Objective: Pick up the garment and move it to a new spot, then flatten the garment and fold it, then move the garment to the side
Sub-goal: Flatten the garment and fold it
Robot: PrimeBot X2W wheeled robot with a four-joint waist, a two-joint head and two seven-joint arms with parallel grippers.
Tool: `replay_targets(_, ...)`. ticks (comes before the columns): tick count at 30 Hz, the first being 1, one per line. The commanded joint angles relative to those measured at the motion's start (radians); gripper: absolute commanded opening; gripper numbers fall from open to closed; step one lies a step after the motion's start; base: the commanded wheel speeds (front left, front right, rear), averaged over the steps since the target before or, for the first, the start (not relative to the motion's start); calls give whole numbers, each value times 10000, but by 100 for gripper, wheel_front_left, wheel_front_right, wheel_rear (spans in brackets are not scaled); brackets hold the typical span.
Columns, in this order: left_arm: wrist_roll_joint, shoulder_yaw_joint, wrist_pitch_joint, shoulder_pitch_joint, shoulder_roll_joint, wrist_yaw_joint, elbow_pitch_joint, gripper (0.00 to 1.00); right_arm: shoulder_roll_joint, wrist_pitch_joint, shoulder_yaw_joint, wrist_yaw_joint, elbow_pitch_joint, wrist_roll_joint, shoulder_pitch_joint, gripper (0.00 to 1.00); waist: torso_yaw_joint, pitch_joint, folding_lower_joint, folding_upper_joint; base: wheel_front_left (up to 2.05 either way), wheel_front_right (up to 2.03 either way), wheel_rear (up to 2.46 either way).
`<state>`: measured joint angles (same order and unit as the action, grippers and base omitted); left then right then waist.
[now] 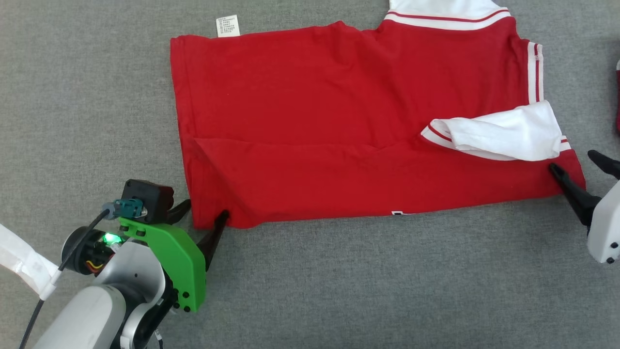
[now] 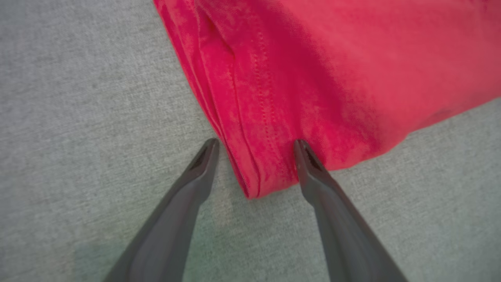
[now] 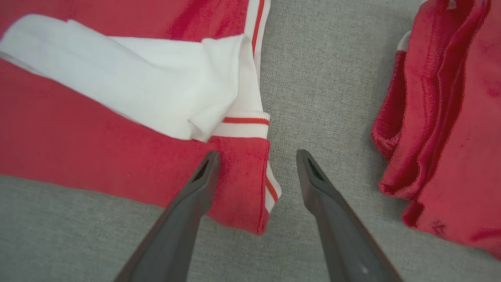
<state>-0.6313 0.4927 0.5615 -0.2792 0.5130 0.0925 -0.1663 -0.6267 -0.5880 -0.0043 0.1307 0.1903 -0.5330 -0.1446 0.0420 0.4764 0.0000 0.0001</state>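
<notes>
Lying spread across the middle of the grey surface [image 1: 339, 291], the red garment [image 1: 339, 121] has its near edge folded up over the body, so you see a long crease running across it. A white sleeve [image 1: 508, 133] with red-striped trim is tucked over the red cloth near the right end, the other white sleeve [image 1: 445, 14] sits at the far edge, and a small white care label [image 1: 227, 25] sticks out at the far left corner. Your left hand [image 1: 206, 209] is at the near left corner with its fingers spread wide and gripping nothing. In the left wrist view one finger sits beside the folded edge and the other over the red cloth, with the corner between them. Your right hand [image 1: 571, 161] is likewise open and straddles the near right corner, one finger over the red hem and one over bare surface; whether the tips press the cloth or hover over it, you can't quite tell. A second red cloth [image 3: 450, 117] lies bunched off to the right, apart from the garment.
</notes>
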Motion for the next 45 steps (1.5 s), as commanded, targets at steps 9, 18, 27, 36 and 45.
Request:
replay_targets(9, -428, 820, 384, -68, -666, -524, 1002, 0, 217, -513, 1025, 5, -759, 114, -375, 100, 276, 406, 0, -1, 0, 0, 0)
replay_targets(18, -924, 453, 486, 501, 35, -656, 674, 0, -572, -722, 1032, -1, -638, -1241, -43, 0, 247, -443, 0, -1, 0, 0, 0)
replay_targets(27, -1559, 228, 902, 2219, 1067, -406, -1094, 0, -1502, -1817, -16, -12, -105, -2287, 1525, 0, 266, -984, 0, -1, 0, 0, 0)
replay_targets(36, -902, 272, 101, 2630, 876, 46, -1303, 100, -1359, -1649, -127, -4, 529, -1914, 1669, 100, 182, -877, 0, -1, 0, 0, 0)
replay_targets(45, -115, -510, 532, 182, 996, 559, -1811, 100, -2016, -1942, -239, -1, 1565, -1461, -1198, 100, 387, 135, 0, -1, 0, 0, 0)
